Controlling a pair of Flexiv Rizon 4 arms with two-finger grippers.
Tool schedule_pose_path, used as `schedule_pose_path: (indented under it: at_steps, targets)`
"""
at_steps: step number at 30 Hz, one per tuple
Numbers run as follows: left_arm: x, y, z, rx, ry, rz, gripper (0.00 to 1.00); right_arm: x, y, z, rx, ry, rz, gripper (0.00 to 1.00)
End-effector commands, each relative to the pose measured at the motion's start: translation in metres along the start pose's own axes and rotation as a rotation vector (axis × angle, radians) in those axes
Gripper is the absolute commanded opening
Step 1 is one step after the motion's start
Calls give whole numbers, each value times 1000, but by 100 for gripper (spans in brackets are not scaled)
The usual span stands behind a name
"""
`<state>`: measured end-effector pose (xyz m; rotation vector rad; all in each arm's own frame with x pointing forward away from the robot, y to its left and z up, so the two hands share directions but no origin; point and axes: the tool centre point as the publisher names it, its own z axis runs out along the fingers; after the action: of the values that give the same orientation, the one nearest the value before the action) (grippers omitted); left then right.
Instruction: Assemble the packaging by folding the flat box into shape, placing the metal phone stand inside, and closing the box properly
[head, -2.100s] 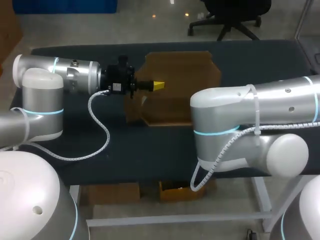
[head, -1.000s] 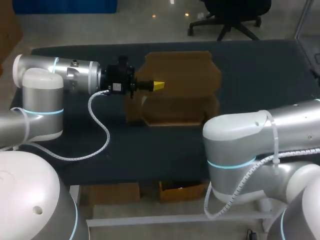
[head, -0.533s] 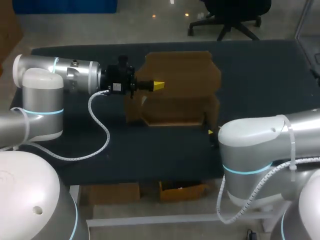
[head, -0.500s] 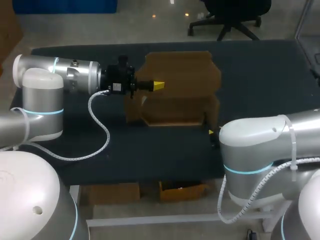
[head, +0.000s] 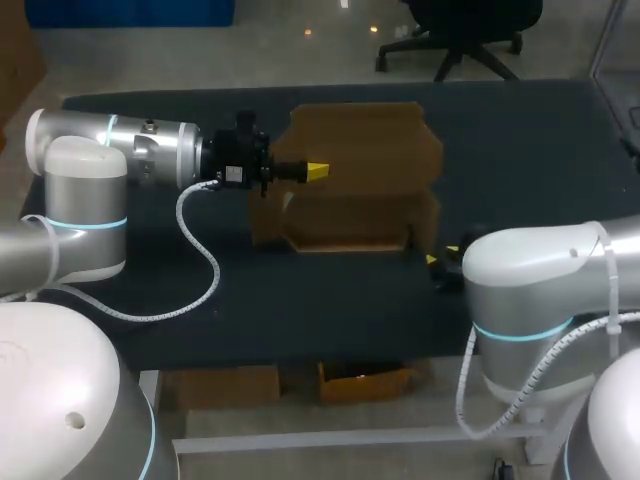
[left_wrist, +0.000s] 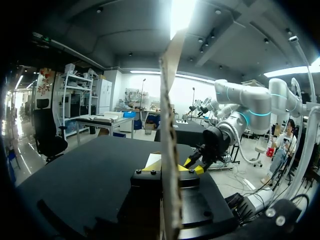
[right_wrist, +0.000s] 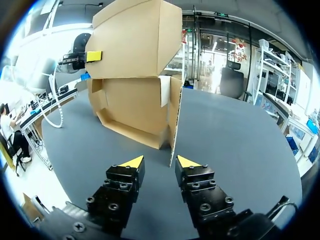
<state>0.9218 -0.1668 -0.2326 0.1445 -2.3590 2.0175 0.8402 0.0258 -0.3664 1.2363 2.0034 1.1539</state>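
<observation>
Pinching the raised lid flap (left_wrist: 172, 75) of the cardboard box (head: 350, 215) edge-on, my left claw (head: 316, 171) holds it above the open body, which stands on the dark desk (head: 300, 290). My right claw (right_wrist: 159, 162) sits low near the desk with its fingers spread, just short of the box's upright side flap (right_wrist: 175, 115). That flap's edge faces the gap between them.

The box (head: 350, 190) sits on the table (head: 300, 300) with its big flap (right_wrist: 135, 37) standing up over the box's back half. The left gripper (head: 316, 171) is at the box's left side, one finger on either face of that flap. The right gripper (right_wrist: 160, 162) is just off the box's front right corner, with the box's side panel (right_wrist: 175, 115) right ahead of its gap.
</observation>
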Motion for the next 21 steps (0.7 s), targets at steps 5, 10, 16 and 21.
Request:
schedule_pose_path:
  at_steps: [5, 10, 16, 21]
  targets:
    - [0, 2, 0, 1, 0, 1, 0, -11, -6, -37, -51, 148, -44, 39]
    - [0, 2, 0, 1, 0, 1, 0, -19, -3, -41, -67, 180, -74, 38]
    - [0, 2, 0, 1, 0, 1, 0, -24, -1, -44, -88, 238, -97, 38]
    - [0, 2, 0, 1, 0, 1, 0, -25, 0, -48, -94, 310, -139, 39]
